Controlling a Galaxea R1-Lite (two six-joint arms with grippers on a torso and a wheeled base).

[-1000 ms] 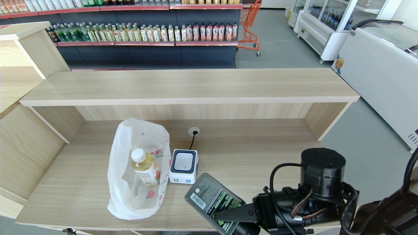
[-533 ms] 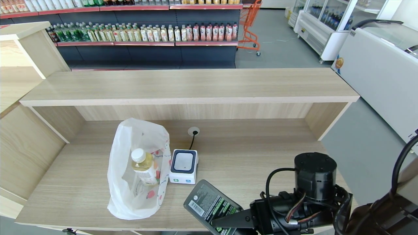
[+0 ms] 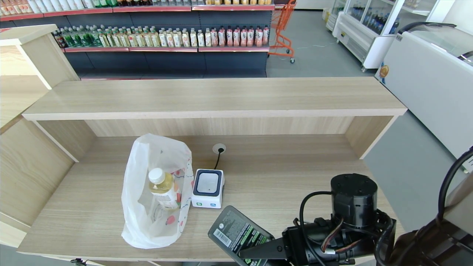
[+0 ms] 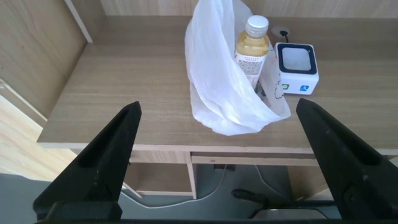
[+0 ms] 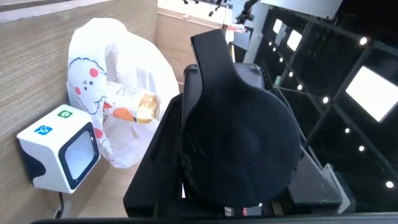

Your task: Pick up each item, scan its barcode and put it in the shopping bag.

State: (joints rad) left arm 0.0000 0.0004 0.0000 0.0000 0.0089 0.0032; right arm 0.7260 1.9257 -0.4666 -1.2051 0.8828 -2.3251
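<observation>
Gripper (image 3: pixel 252 253) on the right, held level, clamps dark packet (image 3: pixel 232 230) near scanner (image 3: pixel 207 187).

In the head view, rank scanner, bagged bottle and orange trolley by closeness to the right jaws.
1. Scanner: on the counter, just left.
2. Bottle: farther left, in the bag.
3. Orange trolley: far back, in the aisle.

Head looks down; all views share the shopping bag (image 3: pixel 133 207).
</observation>
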